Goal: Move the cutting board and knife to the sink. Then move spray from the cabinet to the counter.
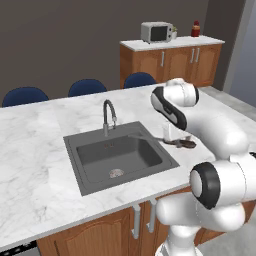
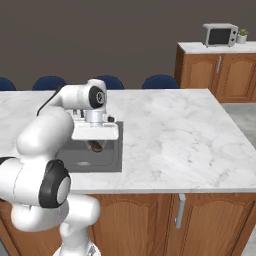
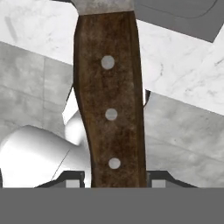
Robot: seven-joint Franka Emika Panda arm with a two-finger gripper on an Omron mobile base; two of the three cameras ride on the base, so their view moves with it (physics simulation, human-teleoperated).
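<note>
White marble counter (image 1: 35, 145), inset sink (image 1: 90, 188)

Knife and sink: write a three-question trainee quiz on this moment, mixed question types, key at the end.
1. True or false: the end effector is shut on the knife handle.
2. The knife hangs by which edge of the sink in the left base view? A) right B) left
3. Fill in: three ____ rivets dot the handle.

Key: 1 true. 2 A. 3 silver.

Knife (image 3: 110, 105): handle of rough, matt dark-brown wood with 3 dull metal rivets. Counter (image 1: 35, 150): smooth white marble finish. Sink (image 1: 120, 156): matt grey.
</note>
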